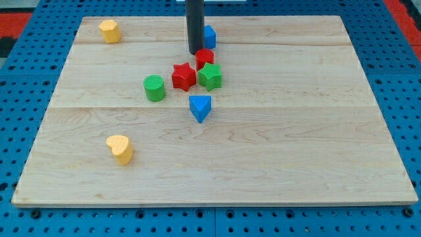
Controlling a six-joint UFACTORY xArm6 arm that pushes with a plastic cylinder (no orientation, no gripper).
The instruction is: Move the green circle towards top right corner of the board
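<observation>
Tip position: board's top edge, centre.
My tip [195, 52], bare and holding nothing, is sitting beside the red block [205, 58], up-right of the green circle [154, 87].

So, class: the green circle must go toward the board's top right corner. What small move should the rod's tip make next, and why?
Probably bring my tip round to the green circle's lower-left side. It now sits above the red star, to the circle's upper right, so pushing from there would send the circle the wrong way.
</observation>
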